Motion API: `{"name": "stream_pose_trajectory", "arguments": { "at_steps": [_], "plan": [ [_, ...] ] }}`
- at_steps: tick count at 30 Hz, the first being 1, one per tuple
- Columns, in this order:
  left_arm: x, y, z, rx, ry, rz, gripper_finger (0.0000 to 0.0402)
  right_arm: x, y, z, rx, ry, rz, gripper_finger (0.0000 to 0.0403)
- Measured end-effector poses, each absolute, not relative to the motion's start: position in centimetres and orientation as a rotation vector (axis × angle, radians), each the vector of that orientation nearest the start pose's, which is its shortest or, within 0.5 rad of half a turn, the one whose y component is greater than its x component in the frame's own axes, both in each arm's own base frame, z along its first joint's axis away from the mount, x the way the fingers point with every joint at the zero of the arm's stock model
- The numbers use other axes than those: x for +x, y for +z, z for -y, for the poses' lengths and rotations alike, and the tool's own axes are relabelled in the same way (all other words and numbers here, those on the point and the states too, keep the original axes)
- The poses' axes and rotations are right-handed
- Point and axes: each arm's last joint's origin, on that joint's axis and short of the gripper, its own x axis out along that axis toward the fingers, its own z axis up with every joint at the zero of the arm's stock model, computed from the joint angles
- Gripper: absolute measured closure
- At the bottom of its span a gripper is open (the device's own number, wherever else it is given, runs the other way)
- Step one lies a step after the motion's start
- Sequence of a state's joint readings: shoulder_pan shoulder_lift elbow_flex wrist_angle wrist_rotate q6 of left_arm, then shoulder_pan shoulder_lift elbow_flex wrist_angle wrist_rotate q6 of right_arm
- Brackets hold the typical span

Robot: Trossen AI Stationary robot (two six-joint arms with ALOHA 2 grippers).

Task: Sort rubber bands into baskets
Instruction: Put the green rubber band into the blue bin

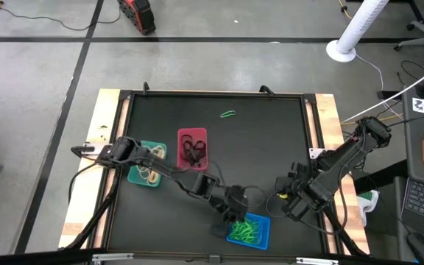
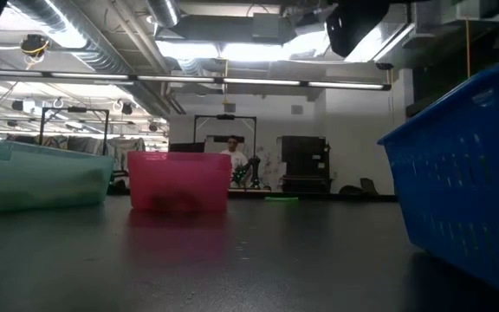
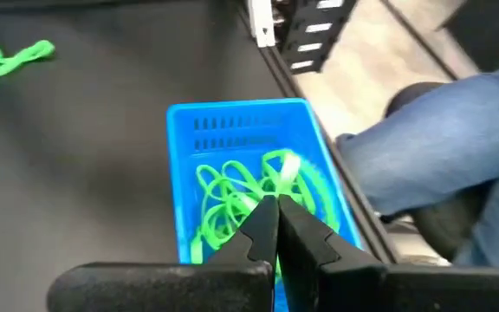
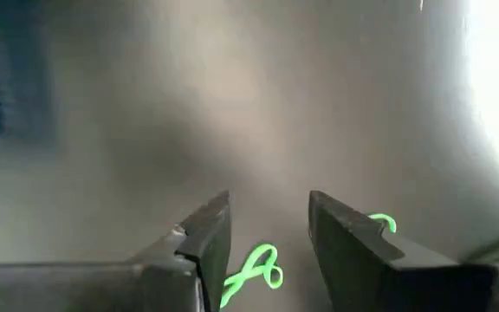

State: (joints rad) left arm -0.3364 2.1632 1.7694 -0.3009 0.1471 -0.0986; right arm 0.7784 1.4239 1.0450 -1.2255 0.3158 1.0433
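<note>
My left gripper [image 3: 275, 206] is shut above the blue basket [image 1: 250, 231], which holds several bright green rubber bands [image 3: 232, 204]. A pale green loop [image 3: 282, 166] shows right at its tips. My right gripper [image 4: 268, 227] is open, pointing down at the table to the right of the blue basket, and a green band [image 4: 256, 270] lies on the table between its fingers. Another green band [image 4: 383, 224] lies beside one finger. The red basket [image 1: 192, 147] holds black bands. The teal basket [image 1: 146, 165] holds tan bands. A lone green band [image 1: 228, 114] lies toward the far edge. My left gripper pinches a green rubber band at its fingertips, a loop of it [image 3: 282, 166] sticking out past the tips over the blue basket. The fingers slant down from the table's left. How much of the band is between them is hidden by the fingers.
The low view shows the teal basket [image 2: 37, 173], the red basket [image 2: 178, 180] and the blue basket [image 2: 466, 165] standing on the dark mat. A green band [image 3: 11, 59] lies on the mat beyond the blue basket. A person's leg [image 3: 440, 147] is beyond the near edge.
</note>
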Motion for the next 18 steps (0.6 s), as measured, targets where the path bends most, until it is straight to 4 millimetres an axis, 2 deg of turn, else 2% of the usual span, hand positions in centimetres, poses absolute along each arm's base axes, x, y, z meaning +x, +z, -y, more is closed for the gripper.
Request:
{"name": "stream_pose_trajectory", "arguments": {
  "at_steps": [6,10,18],
  "plan": [
    [46.2,21.2,17.4,0.024,-0.337,-0.723,0.0401,16.0,21.7,-14.8,0.077,-0.425,-1.413,0.0246],
    [46.2,20.3,17.8,0.046,-0.305,-0.740,0.0387,15.6,20.6,-14.7,0.136,-0.442,-1.468,0.0246],
    [46.3,20.0,17.8,0.055,-0.286,-0.743,0.0302,15.0,18.6,-14.7,0.232,-0.398,-1.570,0.0246]
  ]
}}
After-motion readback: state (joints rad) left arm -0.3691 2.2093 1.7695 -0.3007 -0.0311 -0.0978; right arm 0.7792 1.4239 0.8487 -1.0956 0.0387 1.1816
